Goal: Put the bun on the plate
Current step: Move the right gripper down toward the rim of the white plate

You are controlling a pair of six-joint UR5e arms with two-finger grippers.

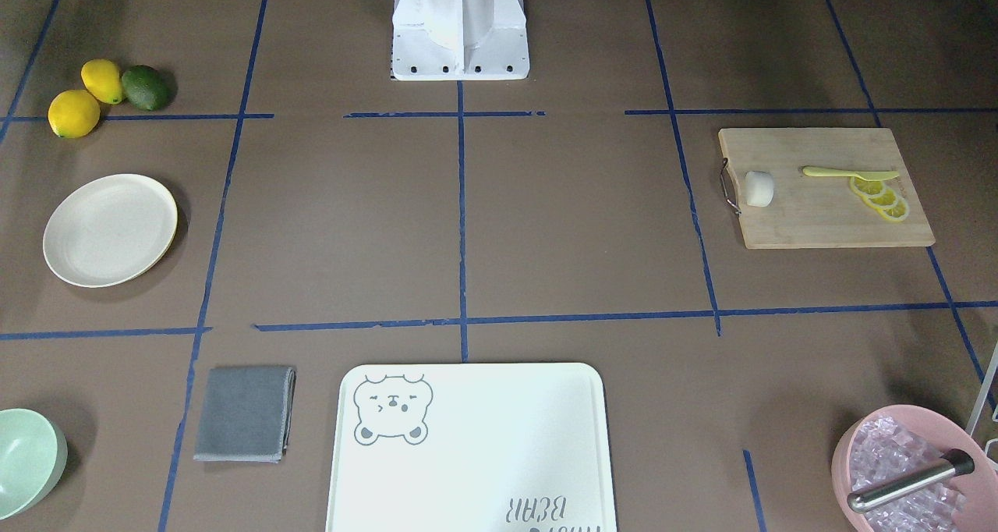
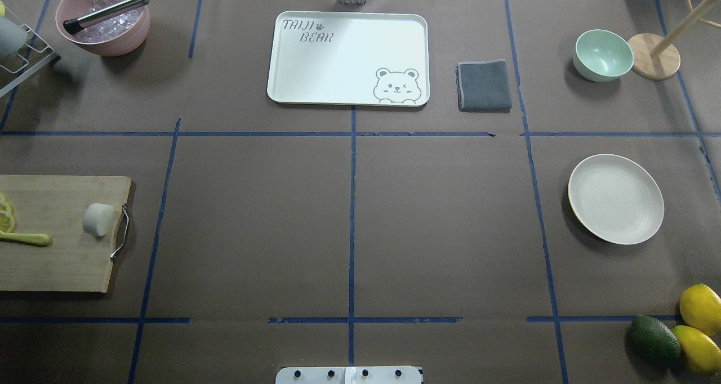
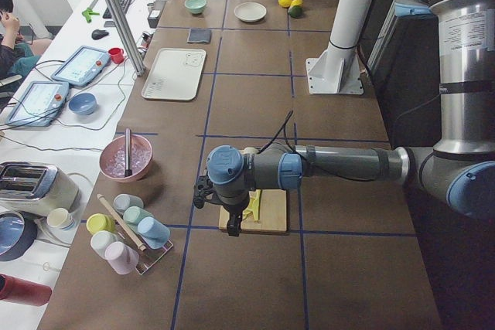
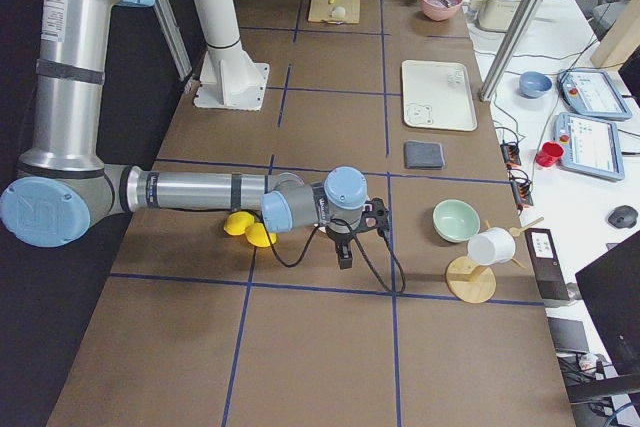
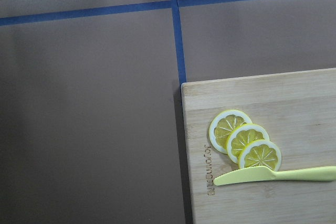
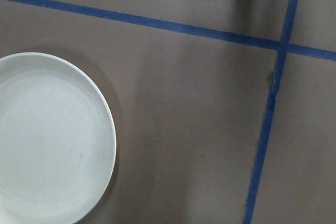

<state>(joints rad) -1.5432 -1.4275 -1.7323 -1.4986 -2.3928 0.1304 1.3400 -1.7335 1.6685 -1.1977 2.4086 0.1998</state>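
Lemons, avocado: two lemons (image 2: 700, 322) and an avocado (image 2: 654, 339) lie in a cluster at the near right corner of the counter (image 2: 253, 232).
Right gripper (image 4: 374, 218): seen only from the side, hanging over the counter near the lemons; I cannot tell how far its jaws are parted. Its wrist camera looks down on the edge of the plate.
Left gripper (image 3: 203, 190): seen only from the side, hanging above the board; its opening cannot be told either.
Board (image 2: 56, 260): wooden, on the robot's left, with a metal handle on its inner end.
Bun (image 2: 98, 219): lies on its side on the board, just beside the handle, touched by neither gripper.
Slices, knife: three overlapping lemon slices (image 5: 244, 140) at the board's outer end, a yellow knife (image 5: 273, 174) touching them.
Plate (image 2: 615, 198): on the robot's right, well apart from the bun, with nothing on it.
Far row: a pink bowl (image 2: 112, 41) of ice with a metal tool resting in it, a bear-print tray (image 2: 338, 63), a folded grey cloth (image 2: 483, 85), a green bowl (image 2: 601, 54).
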